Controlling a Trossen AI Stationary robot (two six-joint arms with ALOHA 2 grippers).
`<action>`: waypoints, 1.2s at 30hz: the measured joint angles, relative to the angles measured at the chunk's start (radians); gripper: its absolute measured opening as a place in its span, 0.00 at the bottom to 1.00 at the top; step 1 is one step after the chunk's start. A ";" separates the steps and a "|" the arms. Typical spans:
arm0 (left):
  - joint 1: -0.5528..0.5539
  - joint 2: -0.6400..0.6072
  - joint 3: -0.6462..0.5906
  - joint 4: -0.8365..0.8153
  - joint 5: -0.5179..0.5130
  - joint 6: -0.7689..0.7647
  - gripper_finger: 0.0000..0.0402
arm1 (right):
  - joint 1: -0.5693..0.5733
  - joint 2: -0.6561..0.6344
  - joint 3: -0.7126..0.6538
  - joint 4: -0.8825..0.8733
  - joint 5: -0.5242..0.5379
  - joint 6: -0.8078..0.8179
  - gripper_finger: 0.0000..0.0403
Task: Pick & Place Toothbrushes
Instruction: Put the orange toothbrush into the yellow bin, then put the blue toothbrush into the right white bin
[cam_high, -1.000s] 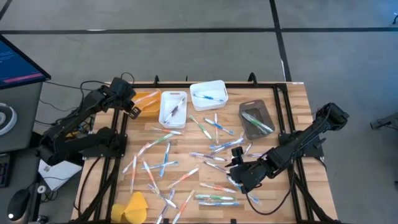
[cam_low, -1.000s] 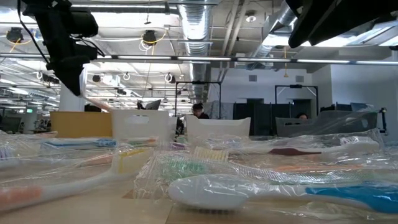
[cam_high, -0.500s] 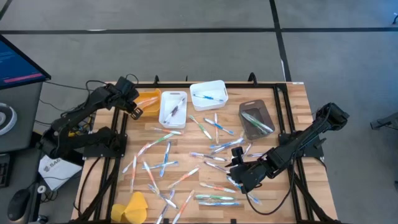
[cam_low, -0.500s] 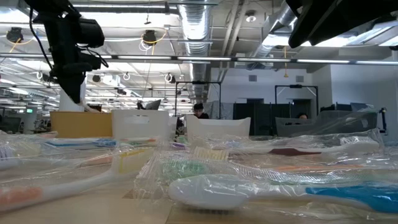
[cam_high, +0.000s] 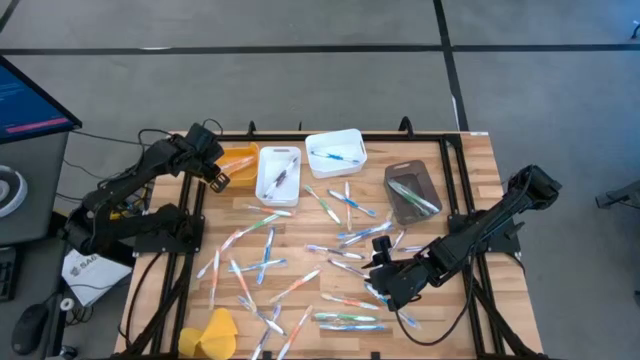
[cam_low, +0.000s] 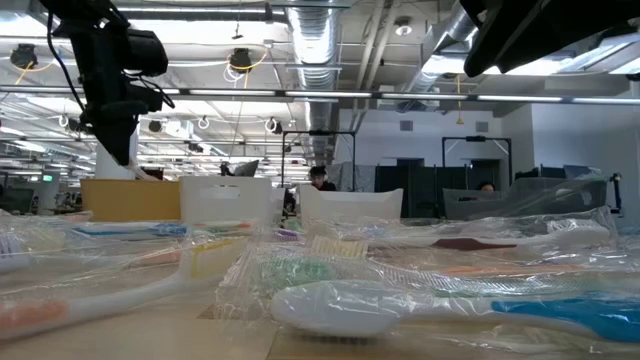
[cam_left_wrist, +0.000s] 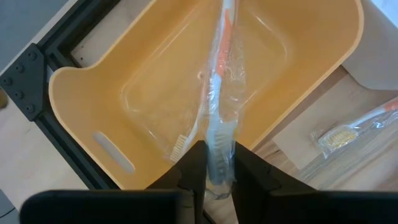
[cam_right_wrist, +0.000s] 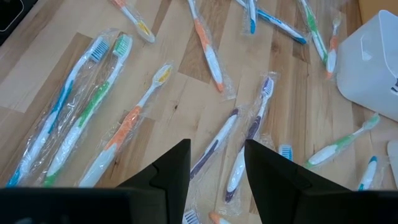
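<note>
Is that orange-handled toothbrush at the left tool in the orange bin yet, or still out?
Partly in: the wrapped toothbrush hangs from the left tool with its handle reaching down into the orange bin. Whether it is released, I cannot tell.

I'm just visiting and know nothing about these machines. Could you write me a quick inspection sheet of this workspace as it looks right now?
Surface: wooden table in a black frame.
Job's things: wrapped toothbrushes scattered across the table; some lie in the white bins and the brown bin; an orange-handled toothbrush hangs over the orange bin.
Clutter: yellow lump at the near edge.
Grippers: left pincer above the orange bin, pinching the wrapped orange-handled toothbrush; right pincer open, hovering over loose toothbrushes.
Cables: black cables left of the table.
Surroundings: grey floor, a monitor, an office hall with a person far behind.
</note>
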 joint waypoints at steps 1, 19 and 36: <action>0.000 0.000 0.000 0.000 0.000 0.000 0.15 | 0.000 0.000 0.000 0.000 0.000 0.000 0.36; 0.000 0.000 0.000 0.000 -0.006 -0.003 0.37 | 0.000 0.000 0.000 0.000 0.000 0.000 0.36; -0.051 -0.057 0.034 0.016 0.284 -0.166 0.40 | -0.025 0.000 0.000 0.002 0.000 -0.008 0.36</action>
